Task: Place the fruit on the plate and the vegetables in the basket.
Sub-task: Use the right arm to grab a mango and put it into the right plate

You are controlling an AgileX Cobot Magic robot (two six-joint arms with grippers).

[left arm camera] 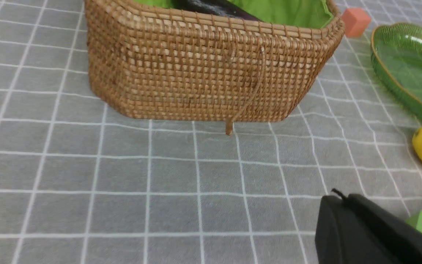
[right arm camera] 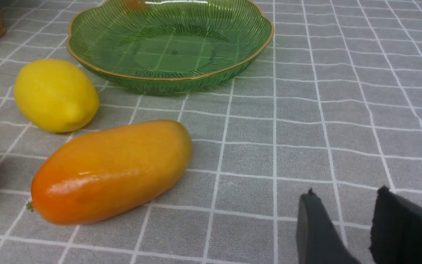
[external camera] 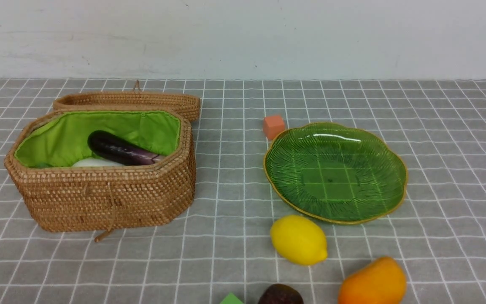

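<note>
The wicker basket (external camera: 99, 190) stands open at the left, its lid lying behind it. Inside lie the purple eggplant (external camera: 120, 150) and a white vegetable (external camera: 93, 162). To the right, the green plate (external camera: 336, 173) holds nothing. In front of it on the cloth lie the lemon (external camera: 298, 239), the mango (external camera: 373, 283) and the maroon fruit (external camera: 280, 295). My left gripper (left arm camera: 343, 200) is shut and empty, well above the cloth in front of the basket (left arm camera: 211, 73). My right gripper (right arm camera: 346, 201) stands open with nothing between its fingers, beside the mango (right arm camera: 112, 170), with the lemon (right arm camera: 55, 95) and plate (right arm camera: 170, 40) beyond it.
An orange cube (external camera: 274, 126) sits just behind the plate's left edge. A green block (external camera: 231, 299) lies at the front edge, left of the maroon fruit, close beside my left gripper's fingers in the left wrist view. A grey checked cloth covers the table; a white wall stands behind it.
</note>
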